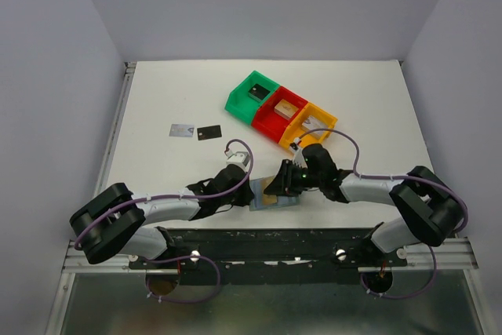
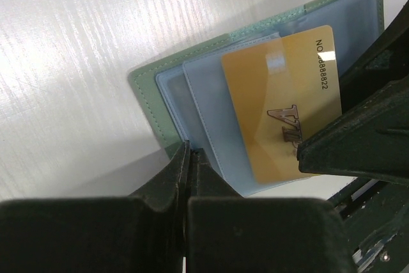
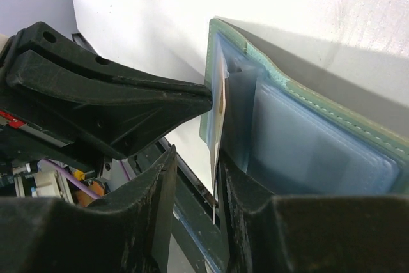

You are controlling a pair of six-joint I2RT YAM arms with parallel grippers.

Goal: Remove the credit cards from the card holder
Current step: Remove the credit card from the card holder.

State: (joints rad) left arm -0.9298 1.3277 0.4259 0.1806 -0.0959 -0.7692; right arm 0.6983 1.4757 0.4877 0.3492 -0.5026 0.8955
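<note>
The white table (image 1: pixel 157 92) was seen from above with a green bin (image 1: pixel 235 104), a red bin (image 1: pixel 265 122) and an orange bin (image 1: pixel 325 119) set in a slanting row toward its far side, well apart from the work. Near the front edge the two arms were brought together over the card holder (image 2: pixel 148 91), which lay open between them. The left gripper (image 2: pixel 186 158) was closed, its jaws pinched on the holder's near edge, so the holder was judged to be anchored from that side. The right gripper (image 3: pixel 198 158) was set astride the tan-gold card (image 2: pixel 275 100), the jaws standing apart with the card edge-on between them, close to one finger and clear of the other; no grip on it was made out yet. That card was tucked in a clear sleeve of the holder, with much of its length projecting beyond the sleeve's edge. The silver-grey card (image 1: pixel 183 130) and the black card (image 1: pixel 209 132) were found side by side on the table to the left, clear of the holder, so the task was judged two-thirds done. For the step in hand, the right jaws should be closed squarely on the projecting end of the card, with none of the soft sleeve caught in the bite. The pull should be kept in line with the slot and made steadily, while the left pinch is held firm, since any twist could be expected to bind the card or drag the holder along.
</note>
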